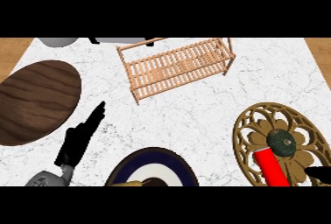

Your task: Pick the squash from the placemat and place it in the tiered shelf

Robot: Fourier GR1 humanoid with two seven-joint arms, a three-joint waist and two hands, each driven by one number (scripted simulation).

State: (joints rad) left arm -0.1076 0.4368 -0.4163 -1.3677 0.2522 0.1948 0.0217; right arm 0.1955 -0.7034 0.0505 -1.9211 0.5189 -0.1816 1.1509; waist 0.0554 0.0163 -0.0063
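squash [282, 141] is parked on the ornate gold placemat [249, 131] beside a red cylinder [272, 167], untouched. left hand [81, 138] is laid flat, fingers straight; right hand [320, 173] is barely seen, fingers can't be told. tiered shelf [177, 65] is well apart, so a reach is needed.

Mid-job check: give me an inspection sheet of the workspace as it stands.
Surface: white marble counter.
Job's things: dark green squash on the ornate gold placemat; wooden tiered shelf at the back, nothing seen in it.
Clutter: red cylinder on the placemat; dark oval wooden board; navy and white plate; grey object.
Hands: left hand open; right hand barely showing.
Cables: nothing seen.
Surroundings: wooden floor.
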